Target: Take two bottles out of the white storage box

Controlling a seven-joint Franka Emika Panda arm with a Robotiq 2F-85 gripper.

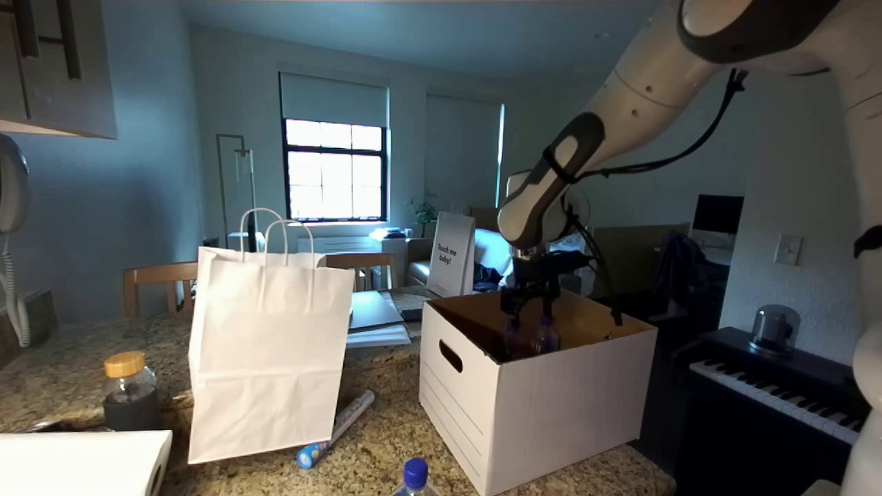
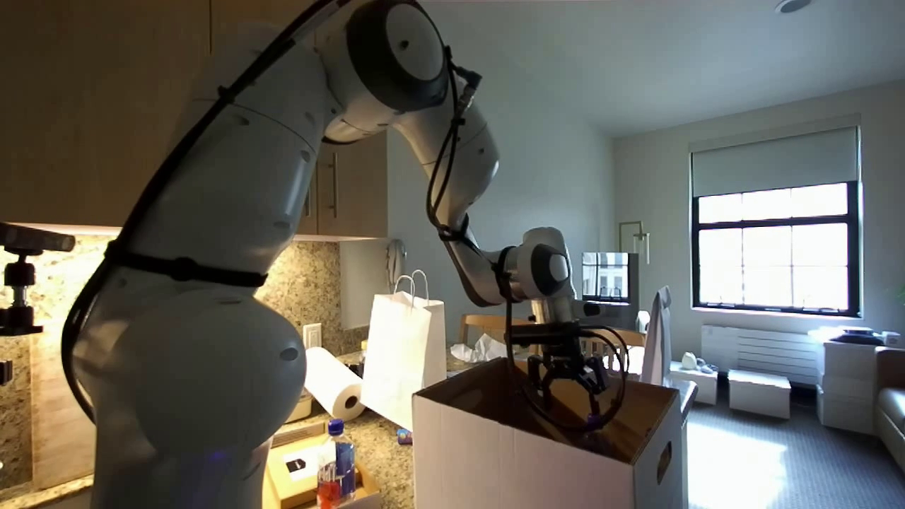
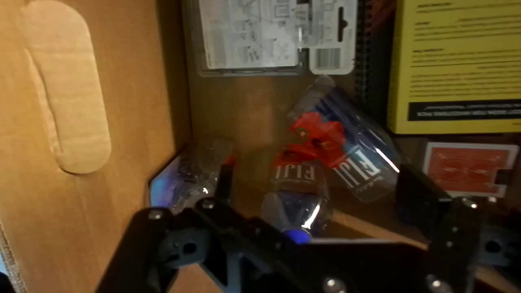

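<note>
The white storage box [image 1: 572,413] stands on the counter and also shows in an exterior view [image 2: 523,452]. My gripper [image 1: 529,306], also seen in an exterior view [image 2: 569,399], reaches down into its open top. In the wrist view my gripper [image 3: 319,183] has its fingers wide apart with nothing held. A clear bottle with a blue cap [image 3: 295,187] shows between the fingers. A second bottle [image 3: 350,142] lies tilted beside it, its cap not visible. A third clear bottle [image 3: 187,175] is by the box wall, partly behind a finger. Another blue-capped bottle [image 2: 336,459] stands outside the box.
Inside the box are a yellow package [image 3: 456,65], a clear blister pack [image 3: 250,34] and a red card pack [image 3: 468,169]. A white paper bag [image 1: 269,358], a jar with a wooden lid [image 1: 127,393] and a tube [image 1: 337,430] are on the counter. A paper towel roll [image 2: 332,382] lies behind.
</note>
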